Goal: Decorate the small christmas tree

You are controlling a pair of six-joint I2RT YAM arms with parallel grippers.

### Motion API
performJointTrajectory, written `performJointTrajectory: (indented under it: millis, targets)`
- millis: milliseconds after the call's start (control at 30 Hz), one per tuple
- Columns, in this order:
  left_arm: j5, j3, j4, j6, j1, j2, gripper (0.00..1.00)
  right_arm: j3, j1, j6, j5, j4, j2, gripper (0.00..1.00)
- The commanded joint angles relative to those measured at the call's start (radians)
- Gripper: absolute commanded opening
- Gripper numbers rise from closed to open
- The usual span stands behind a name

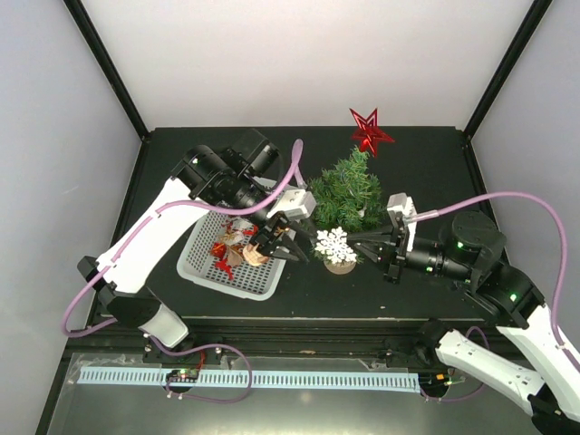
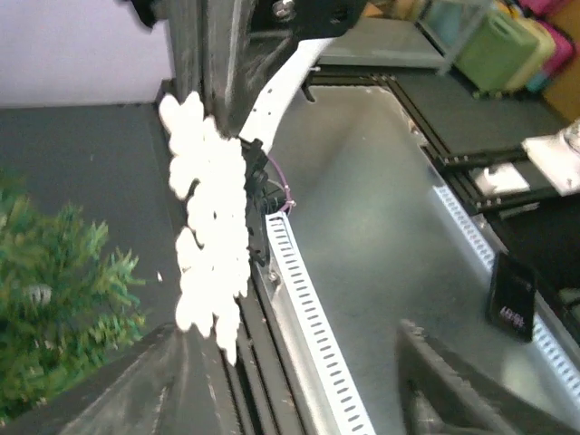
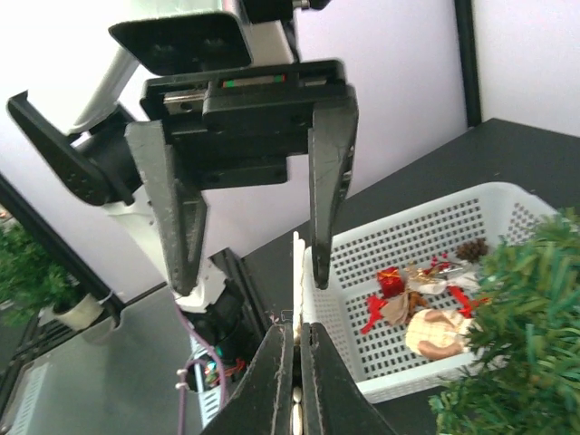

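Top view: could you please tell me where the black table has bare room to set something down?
Bare table lies far right, between the small christmas tree and the wall, and along the near edge right of the white basket. It is crowded between basket and tree, where the left gripper and right gripper meet at the snowflake.

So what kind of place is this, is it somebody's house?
Probably not; it looks like a robot lab booth. The left arm and right arm are mounted at a black table holding the small christmas tree; white walls and black frame posts box it in.
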Motion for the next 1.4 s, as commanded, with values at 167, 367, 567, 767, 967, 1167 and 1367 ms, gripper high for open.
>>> performJointTrajectory:
  millis: [167, 367, 567, 767, 967, 1167, 1367]
  targets:
    - [-0.173, -0.129, 0.213, -0.131, 0.075, -0.159, 0.99, 0.024, 0.008, -0.009, 0.251, 0.015, -0.063, 0.01]
    - [-0.103, -0.247, 0.344, -0.216, 0.267, -0.304, 0.99, 0.012, 0.008, -0.046, 0.379, 0.041, -0.058, 0.01]
    - [-0.038, -0.418, 0.435, -0.236, 0.327, -0.462, 0.99, 0.012, 0.008, -0.094, 0.456, 0.1, -0.027, 0.01]
    - [-0.023, -0.516, 0.462, -0.235, 0.345, -0.534, 0.99, 0.019, 0.008, -0.114, 0.478, 0.131, -0.005, 0.01]
    - [-0.013, -0.565, 0.494, -0.251, 0.367, -0.564, 0.99, 0.034, 0.008, -0.108, 0.467, 0.142, 0.028, 0.01]
    - [-0.023, -0.616, 0.561, -0.306, 0.411, -0.61, 0.99, 0.036, 0.009, -0.118, 0.486, 0.145, 0.036, 0.01]
    - [-0.011, -0.67, 0.577, -0.301, 0.43, -0.652, 0.99, 0.046, 0.008, -0.157, 0.287, 0.116, 0.057, 0.01]
